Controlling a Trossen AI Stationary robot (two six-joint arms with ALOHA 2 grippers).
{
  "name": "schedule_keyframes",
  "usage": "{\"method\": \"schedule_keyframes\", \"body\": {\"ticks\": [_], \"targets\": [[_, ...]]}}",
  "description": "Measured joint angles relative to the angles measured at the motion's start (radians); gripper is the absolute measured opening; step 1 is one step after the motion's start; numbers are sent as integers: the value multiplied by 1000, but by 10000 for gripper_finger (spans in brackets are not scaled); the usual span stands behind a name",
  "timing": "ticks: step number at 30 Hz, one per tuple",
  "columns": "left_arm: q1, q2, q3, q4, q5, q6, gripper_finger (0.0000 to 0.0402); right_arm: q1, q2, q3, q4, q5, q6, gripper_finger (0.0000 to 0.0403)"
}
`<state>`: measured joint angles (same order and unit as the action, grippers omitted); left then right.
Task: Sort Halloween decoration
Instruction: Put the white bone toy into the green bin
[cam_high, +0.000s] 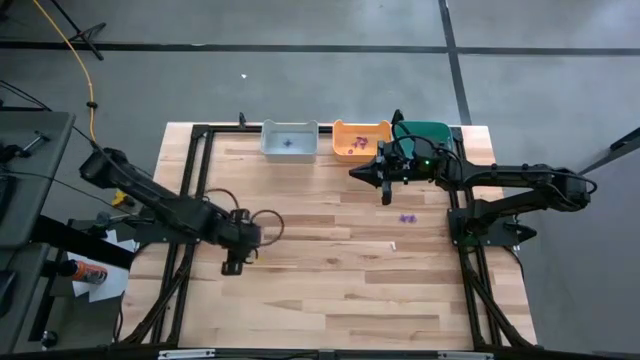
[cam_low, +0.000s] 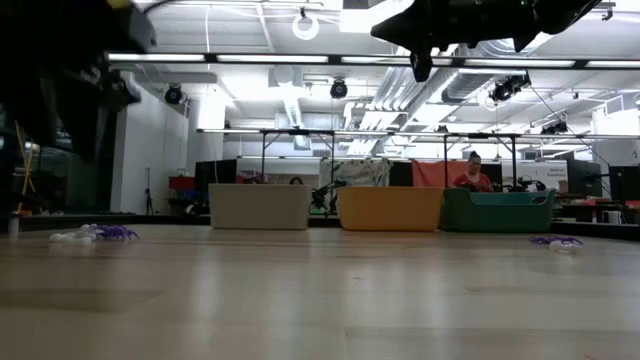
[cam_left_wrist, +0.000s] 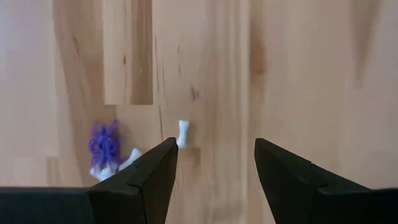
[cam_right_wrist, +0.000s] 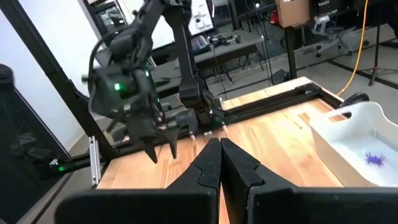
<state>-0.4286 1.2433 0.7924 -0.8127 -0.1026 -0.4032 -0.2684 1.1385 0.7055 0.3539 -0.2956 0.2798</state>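
The Halloween decoration shows as tiny trinkets. A purple one (cam_left_wrist: 104, 145) and two white pieces (cam_left_wrist: 183, 133) lie on the wood just beside one finger of my left gripper (cam_left_wrist: 214, 168), which hangs open above the table's left part (cam_high: 233, 266), pointing down. More purple trinkets (cam_high: 407, 217) and a small white one (cam_high: 393, 245) lie right of the middle. My right gripper (cam_high: 386, 190) is shut, with nothing in it, and is held level above the table in front of the orange bin (cam_high: 360, 140).
Three bins stand in a row at the far edge: the grey bin (cam_high: 289, 140) with a bluish trinket (cam_right_wrist: 375, 158), the orange one with purple trinkets (cam_high: 358, 146), and the teal bin (cam_high: 424, 133). Black frame rails (cam_high: 190, 200) run along both table sides. People show beyond the table (cam_low: 472, 172).
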Motion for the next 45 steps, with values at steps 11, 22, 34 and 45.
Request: {"method": "schedule_keyframes", "body": {"ticks": [11,22,34,45], "targets": [[19,176,-86,157,-13,-5,202,0,0,0,-36,0,0,0],[71,265,-102,197,36,17,201,0,0,0,-59,0,0,0],[128,291,-104,208,103,41,55,0,0,0,-74,0,3,0],[140,291,-104,213,88,39,3,0,0,0,-74,0,3,0]]}}
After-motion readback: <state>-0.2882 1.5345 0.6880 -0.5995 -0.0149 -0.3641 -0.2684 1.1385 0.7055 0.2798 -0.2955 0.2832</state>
